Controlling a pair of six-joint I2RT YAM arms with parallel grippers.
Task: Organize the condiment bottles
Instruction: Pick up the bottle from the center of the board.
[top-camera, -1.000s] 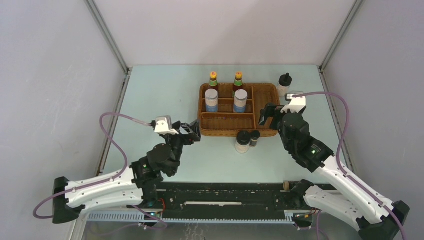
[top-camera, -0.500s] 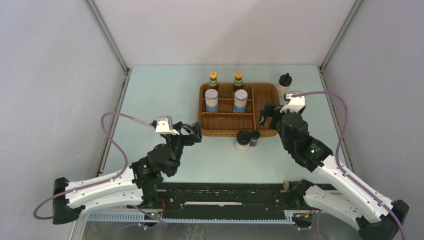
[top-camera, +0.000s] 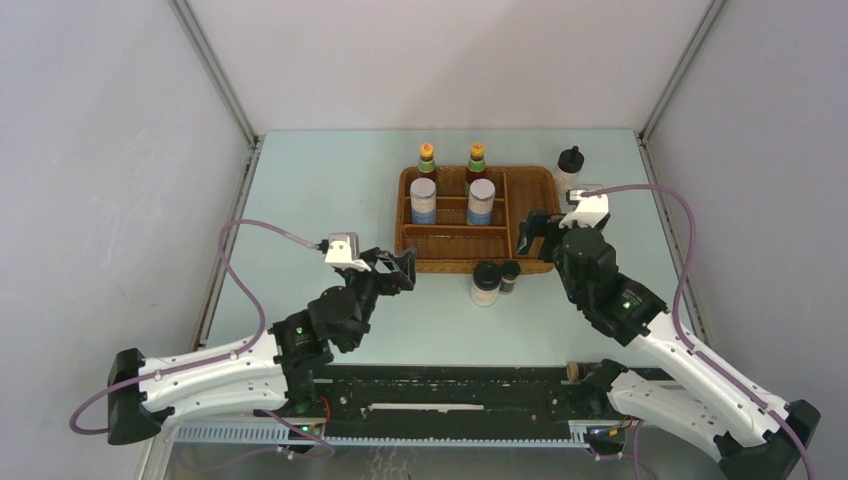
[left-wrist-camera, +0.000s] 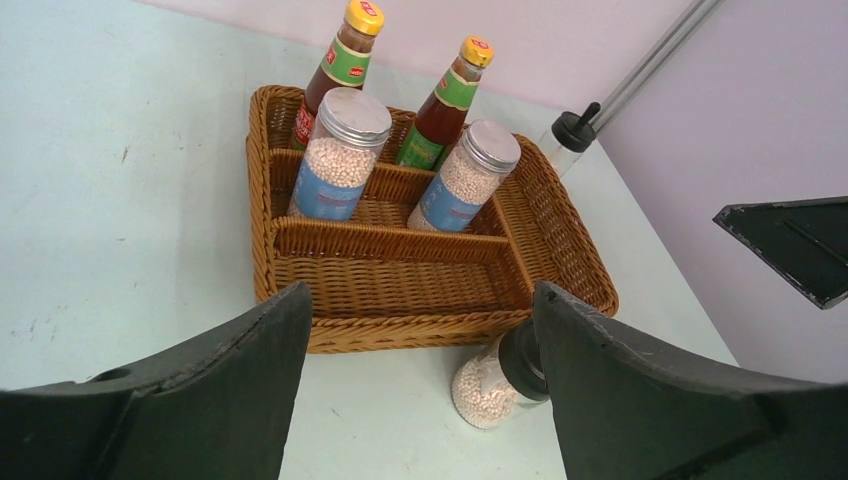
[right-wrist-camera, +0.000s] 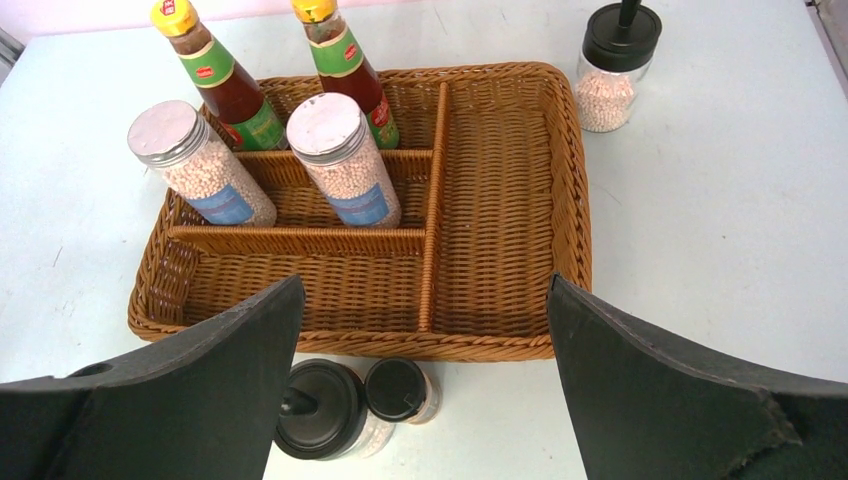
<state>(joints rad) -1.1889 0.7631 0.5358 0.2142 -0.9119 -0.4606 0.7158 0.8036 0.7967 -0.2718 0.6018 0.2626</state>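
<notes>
Two dark sauce bottles with yellow caps (top-camera: 427, 158) (top-camera: 476, 158) and two silver-topped shakers (top-camera: 423, 200) (top-camera: 481, 202) stand in the wicker tray's back compartments. One white black-capped bottle (top-camera: 569, 170) stands outside the tray's back right corner. Another (top-camera: 485, 283) stands in front of the tray, touching a tiny dark-capped bottle (top-camera: 509, 276). I see no second tiny bottle. My left gripper (top-camera: 400, 270) is open and empty, high, left of these front bottles; the white one (left-wrist-camera: 490, 385) shows by its right finger. My right gripper (top-camera: 533, 235) is open and empty above the tray's right compartment.
The brown wicker divided tray (top-camera: 455, 265) sits mid-table; its front left compartment and long right compartment (right-wrist-camera: 500, 200) hold nothing. Grey walls with metal posts close in the left, right and back sides.
My left gripper has moved right and forward toward the front of the tray. The right arm and all bottles stay where they were.
</notes>
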